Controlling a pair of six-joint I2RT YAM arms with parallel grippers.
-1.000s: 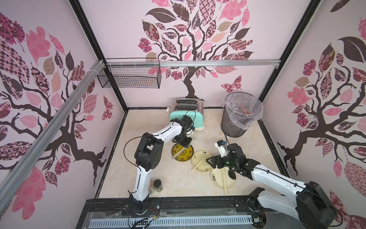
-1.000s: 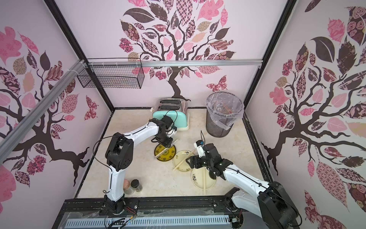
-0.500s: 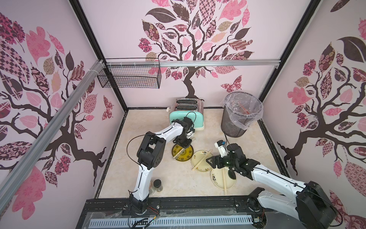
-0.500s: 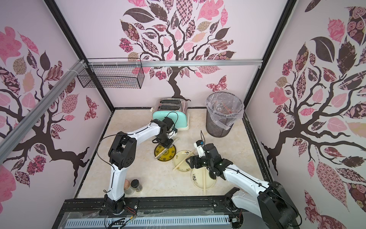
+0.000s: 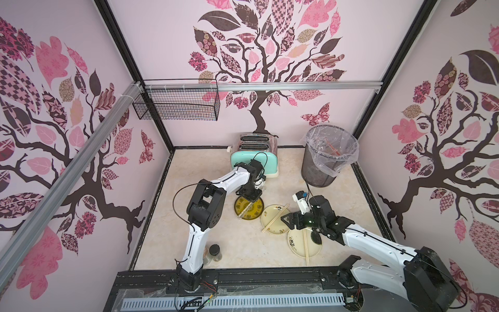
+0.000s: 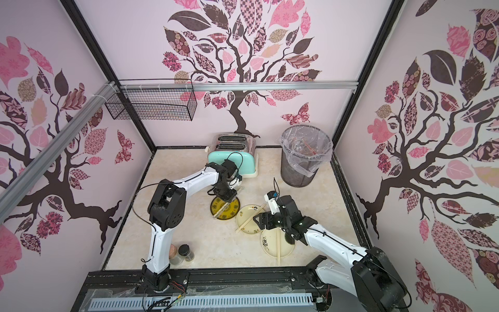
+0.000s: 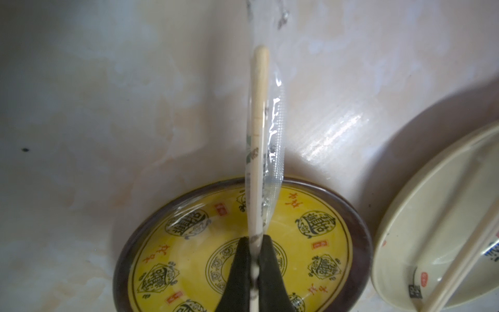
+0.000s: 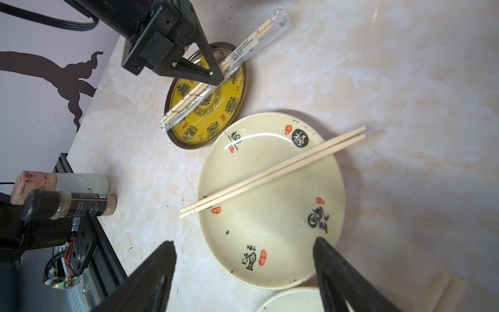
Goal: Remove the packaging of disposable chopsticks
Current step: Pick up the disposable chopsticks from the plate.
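Left wrist | left pincer down, pinching packaging | over yellow plate

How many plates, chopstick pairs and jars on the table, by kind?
Plates: 3 (yellow plate, middle cream plate, near cream plate)
Chopstick pairs: 3 (wrapped pair, middle bare pair, near bare pair)
Jars: 2 (pink-capped jar, black-capped jar)
Total: 8

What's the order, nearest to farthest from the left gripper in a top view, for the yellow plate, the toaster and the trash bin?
1. Yellow plate: right beneath the left gripper, which is shut on the wrapped chopsticks lying across it.
2. Toaster: just behind the gripper, against the back wall.
3. Trash bin: farthest, back corner on the right arm's side.
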